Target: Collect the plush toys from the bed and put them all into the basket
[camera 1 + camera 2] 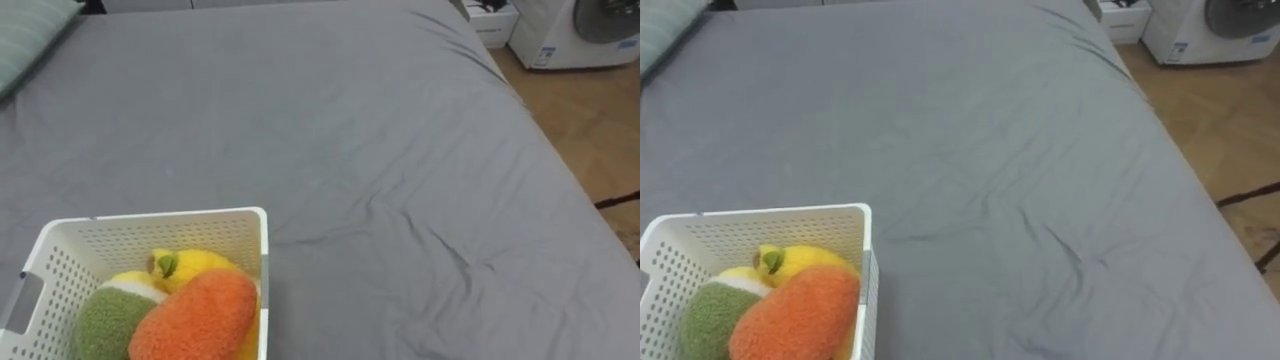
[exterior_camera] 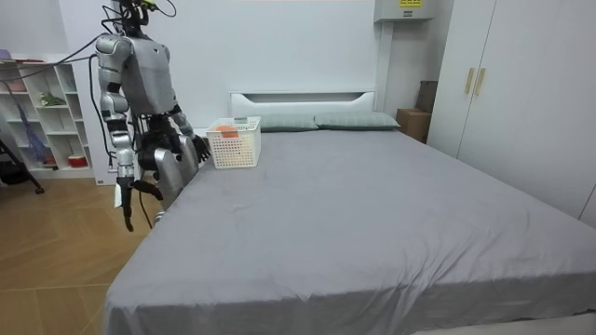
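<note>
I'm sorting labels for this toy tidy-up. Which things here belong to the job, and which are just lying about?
Part of the job:
- white basket on the bed
- orange toy, green toy and yellow toy, all inside it

Just lying about:
- pillows
- shelf
- wardrobe
- white appliance on the floor

I'm seeing the white basket (image 1: 150,225) running off the lower edge of both eye views, taking the undersides of the orange toy (image 1: 195,315) and the green toy (image 1: 105,325) with it. The orange one is covering much of the yellow toy (image 1: 195,265). In the room view, just beside my left hand (image 2: 193,147), the basket's contents are showing too small to tell apart.
</note>
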Controlling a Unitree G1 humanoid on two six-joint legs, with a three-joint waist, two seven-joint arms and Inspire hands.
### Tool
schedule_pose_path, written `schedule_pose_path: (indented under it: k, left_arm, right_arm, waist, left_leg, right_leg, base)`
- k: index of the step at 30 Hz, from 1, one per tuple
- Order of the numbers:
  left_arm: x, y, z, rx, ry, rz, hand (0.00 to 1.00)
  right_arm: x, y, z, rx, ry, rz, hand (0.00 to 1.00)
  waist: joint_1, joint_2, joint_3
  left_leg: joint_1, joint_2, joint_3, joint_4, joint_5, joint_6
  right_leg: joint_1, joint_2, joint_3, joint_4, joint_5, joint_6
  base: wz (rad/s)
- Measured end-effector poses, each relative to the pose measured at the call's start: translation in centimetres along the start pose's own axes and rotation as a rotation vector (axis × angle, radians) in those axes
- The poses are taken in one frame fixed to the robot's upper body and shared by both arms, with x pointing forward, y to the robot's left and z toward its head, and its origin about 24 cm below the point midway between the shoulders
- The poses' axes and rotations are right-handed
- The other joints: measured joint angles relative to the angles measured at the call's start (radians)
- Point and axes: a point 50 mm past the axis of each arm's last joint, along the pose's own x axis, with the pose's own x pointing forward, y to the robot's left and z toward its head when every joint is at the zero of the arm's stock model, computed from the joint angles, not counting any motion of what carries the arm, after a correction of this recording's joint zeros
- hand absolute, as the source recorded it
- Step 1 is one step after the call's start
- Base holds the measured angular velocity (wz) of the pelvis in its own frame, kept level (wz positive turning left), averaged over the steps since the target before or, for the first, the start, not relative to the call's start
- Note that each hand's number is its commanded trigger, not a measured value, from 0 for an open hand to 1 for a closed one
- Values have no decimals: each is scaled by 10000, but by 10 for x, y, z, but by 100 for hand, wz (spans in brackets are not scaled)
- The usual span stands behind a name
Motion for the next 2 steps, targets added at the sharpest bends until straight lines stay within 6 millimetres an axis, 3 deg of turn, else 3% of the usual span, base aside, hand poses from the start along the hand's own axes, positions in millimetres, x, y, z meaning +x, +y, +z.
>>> schedule_pose_path:
  k: [2]
  left_arm:
    - [0, 0, 0, -11, -38, 3, 0]
  right_arm:
    - [0, 7, 3, -86, -61, 379, 0]
  waist:
    - [18, -1, 0]
  left_leg:
    - [5, -3, -16, -1, 0, 0]
  right_leg:
    - [10, -1, -8, 1, -2, 0]
  base:
    - [0]
